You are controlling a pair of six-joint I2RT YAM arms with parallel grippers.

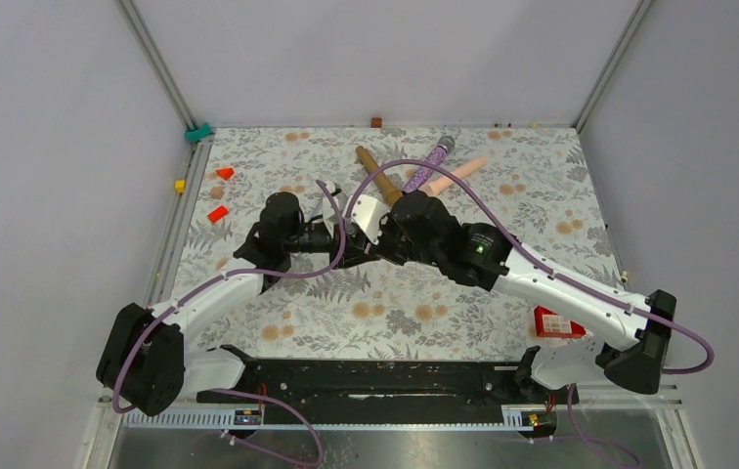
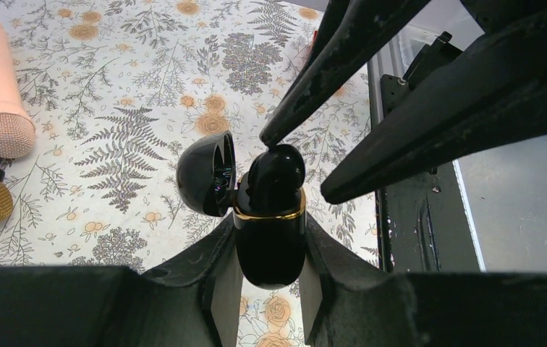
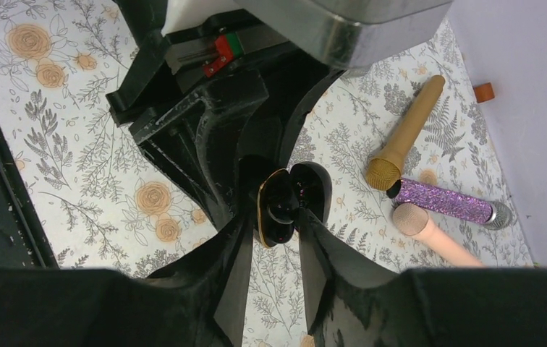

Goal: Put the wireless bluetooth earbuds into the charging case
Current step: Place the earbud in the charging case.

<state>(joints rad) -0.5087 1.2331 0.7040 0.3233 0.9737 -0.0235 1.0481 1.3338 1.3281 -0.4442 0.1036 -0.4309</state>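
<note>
Earbud (image 2: 274, 177) seated in open case (image 2: 269, 249); left gripper (image 2: 267, 220) grips case, right gripper (image 2: 299, 166) parted.
Top: both grippers meet tip to tip; case not discernible between them. Left wrist: left fingers (image 2: 213, 267) clamp case on both sides, lid (image 2: 205, 173) swung open beside them; one right fingertip (image 2: 278, 134) touches earbud, the other stands clear. Right wrist: right fingers apart, earbud just beyond their tips.
</note>
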